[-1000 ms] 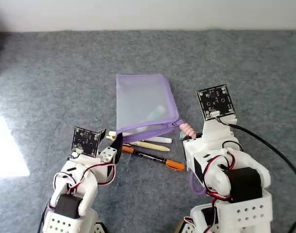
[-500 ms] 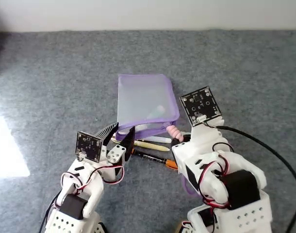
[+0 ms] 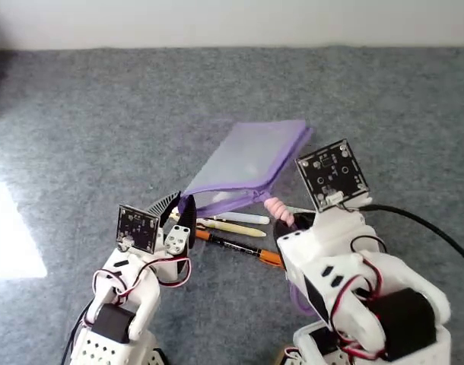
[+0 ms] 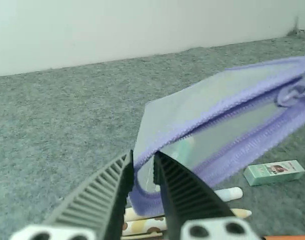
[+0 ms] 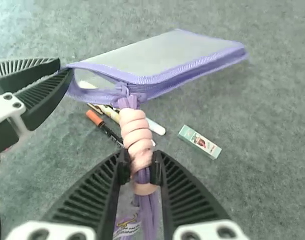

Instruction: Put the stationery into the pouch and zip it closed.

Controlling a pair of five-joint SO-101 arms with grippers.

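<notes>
R gripper [image 5: 140,162] clamped on pink coiled zip pull [image 5: 135,127]. Pouch [image 5: 157,57] just ahead, tilted. L gripper [image 5: 64,70] at pouch's corner. Orange-capped pen [image 5: 98,122], white pen [image 5: 155,127] and green box [image 5: 200,142] on carpet [image 5: 272,150] btwn gripper and pouch.

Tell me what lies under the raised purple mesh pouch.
A white pen, a cream pencil and an orange-capped black pen lie on the grey carpet below its zipper edge; anything farther under is covered.

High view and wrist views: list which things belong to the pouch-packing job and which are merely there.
Job: pouch, pink zip pull, orange pen, cream pen, white pen, small green box, left gripper, right gripper.
Just there: grey mat, white wall, black cable.
</notes>
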